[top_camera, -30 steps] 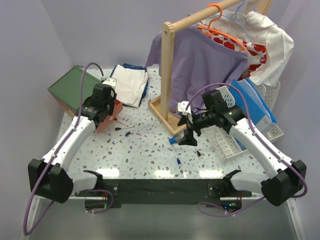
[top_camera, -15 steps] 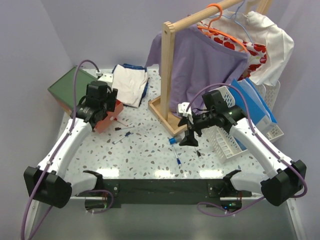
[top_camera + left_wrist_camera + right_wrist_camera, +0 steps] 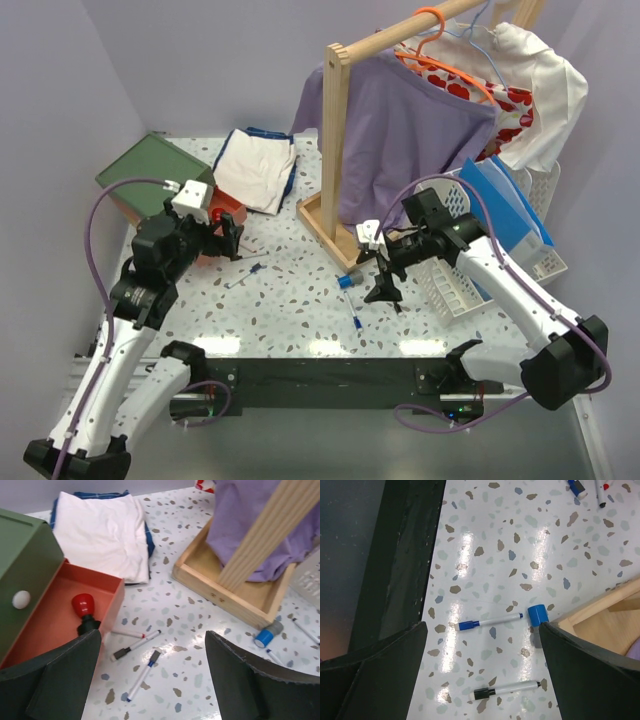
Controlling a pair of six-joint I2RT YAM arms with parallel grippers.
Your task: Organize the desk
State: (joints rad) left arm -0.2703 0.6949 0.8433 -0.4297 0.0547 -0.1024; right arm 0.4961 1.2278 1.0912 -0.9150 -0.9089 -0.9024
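The desk [image 3: 290,300] holds loose pens [image 3: 135,646], and with your left gripper [image 3: 228,238] and right gripper [image 3: 384,287] both spread empty, you probably next lower the right over the blue pen [image 3: 490,623].

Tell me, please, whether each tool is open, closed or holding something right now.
Left tool: open, holding nothing.
Right tool: open, holding nothing.

Built as two slim arms, glossy white link shells on the left arm [image 3: 110,360] and right arm [image 3: 515,295] alike, joined by chunky black joint housings and rooted in black base blocks. Looped with a purple cable [image 3: 93,225] along each. Capped at the wrist with a small white camera block [image 3: 190,197]. Tipped, at left gripper [image 3: 230,235] and right gripper [image 3: 384,295], with broad matte charcoal fingers [image 3: 52,680]
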